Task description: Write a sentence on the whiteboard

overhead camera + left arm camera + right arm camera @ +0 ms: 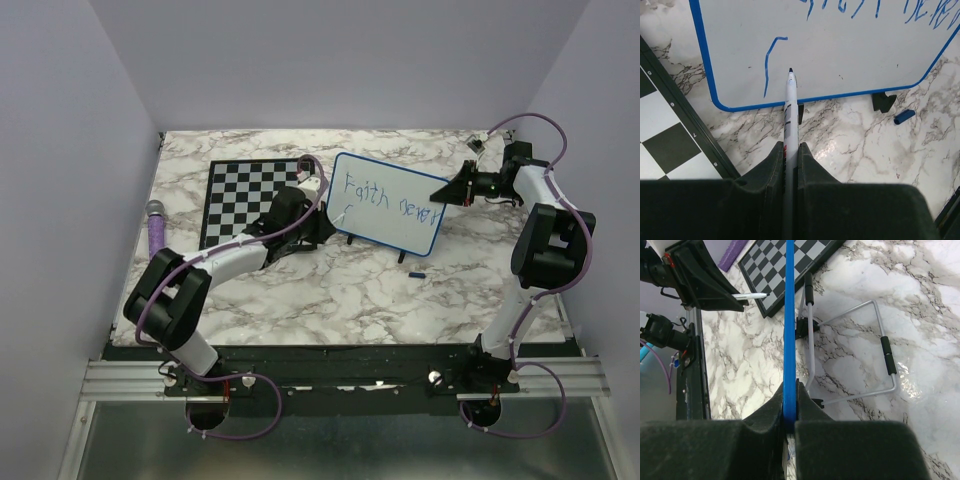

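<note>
Whiteboard (390,203) stands propped on its wire stand (880,325) near the far edge of the worktop (330,290), right of centre, its left end just beside the chessboard (245,195). Right claw (790,387) is clamped narrow on the board's blue frame at its right end. Left claw (791,147) is closed on a white marker (791,100), whose dark tip points at the board's lower left area (contact with the surface: cannot tell). The sentence (388,195) reads "Faith never" on the top line; below it is one hooked blue stroke, just left of the marker tip. A blue cap (904,116) lies on the marble near the board's black foot (883,101), on the board's near side. A purple object (156,225) lies at the worktop's left edge.
</note>
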